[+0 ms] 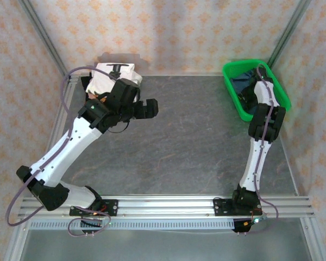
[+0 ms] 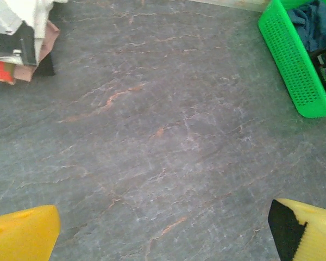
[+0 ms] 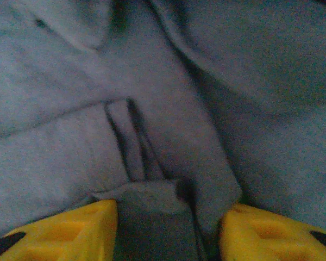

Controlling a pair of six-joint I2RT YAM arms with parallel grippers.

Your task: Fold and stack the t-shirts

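Observation:
A dusty navy-blue t-shirt (image 3: 152, 81) lies crumpled inside the green mesh basket (image 1: 231, 89) at the far right. My right gripper (image 3: 168, 223) is down in the basket, and a raised fold of the blue cloth fills the gap between its yellow fingers (image 3: 70, 228), which are closing on it from both sides. A stack of folded t-shirts (image 1: 115, 76), white with black print on top, sits at the far left corner. My left gripper (image 1: 151, 107) hovers wide open over bare table just right of that stack, with nothing between its fingers (image 2: 22, 234).
In the left wrist view the folded stack (image 2: 16, 38) shows at top left and the basket (image 2: 293, 60) with blue cloth (image 2: 315, 22) at top right. Grey marbled table (image 1: 190, 141) stretches between them. Patterned walls close in the back and sides.

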